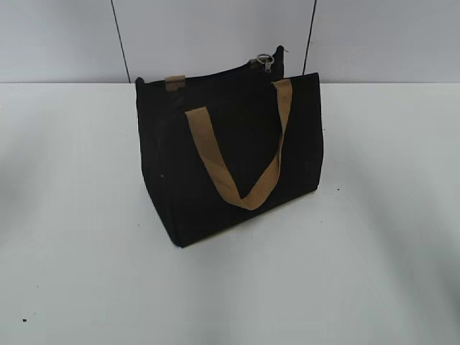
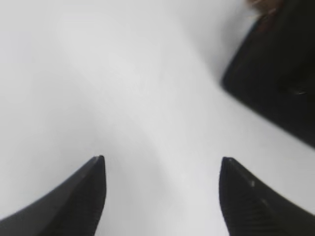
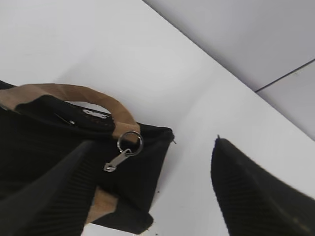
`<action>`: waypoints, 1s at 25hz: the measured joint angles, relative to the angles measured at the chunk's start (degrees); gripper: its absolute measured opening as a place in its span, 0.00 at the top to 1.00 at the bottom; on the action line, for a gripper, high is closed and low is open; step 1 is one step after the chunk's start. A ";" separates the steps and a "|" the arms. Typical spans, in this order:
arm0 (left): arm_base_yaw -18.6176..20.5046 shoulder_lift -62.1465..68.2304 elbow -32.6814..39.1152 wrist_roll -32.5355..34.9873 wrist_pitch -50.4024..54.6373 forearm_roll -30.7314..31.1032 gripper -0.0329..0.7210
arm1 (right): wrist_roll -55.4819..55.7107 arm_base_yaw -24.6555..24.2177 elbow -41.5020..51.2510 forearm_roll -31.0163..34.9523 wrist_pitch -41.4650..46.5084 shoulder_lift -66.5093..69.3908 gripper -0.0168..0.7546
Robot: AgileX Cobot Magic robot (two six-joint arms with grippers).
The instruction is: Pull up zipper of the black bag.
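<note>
The black bag (image 1: 230, 165) stands upright; the zipper (image 3: 122, 151) pull hangs at its end. Left gripper (image 2: 162, 164) and right gripper (image 3: 152, 147) are wide open, holding nothing.

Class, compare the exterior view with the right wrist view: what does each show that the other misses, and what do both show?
Only the exterior view shows the whole black bag on the table, with a tan handle hanging down its front. Only the right wrist view shows the right hand, open, close to the bag's end. Both show the zipper pull and ring at one end of the bag's top.
</note>
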 joint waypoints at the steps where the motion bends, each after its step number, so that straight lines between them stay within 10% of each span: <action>1: 0.00 -0.59 -0.81 -7.13 -0.26 6.21 0.25 | -0.68 0.00 0.00 -1.14 0.00 0.00 0.27; 8: 0.00 -3.67 -6.59 -42.96 2.95 34.34 0.30 | -1.45 -0.30 0.00 -10.02 0.00 -2.28 0.27; 14: 0.00 -9.38 -6.53 -44.54 4.78 34.85 0.32 | 0.72 -3.35 6.80 -10.36 -0.58 -10.02 0.27; 25: 0.00 -39.43 12.77 -39.40 4.88 23.75 0.33 | 2.91 -6.25 57.41 -6.69 -9.54 -46.68 0.27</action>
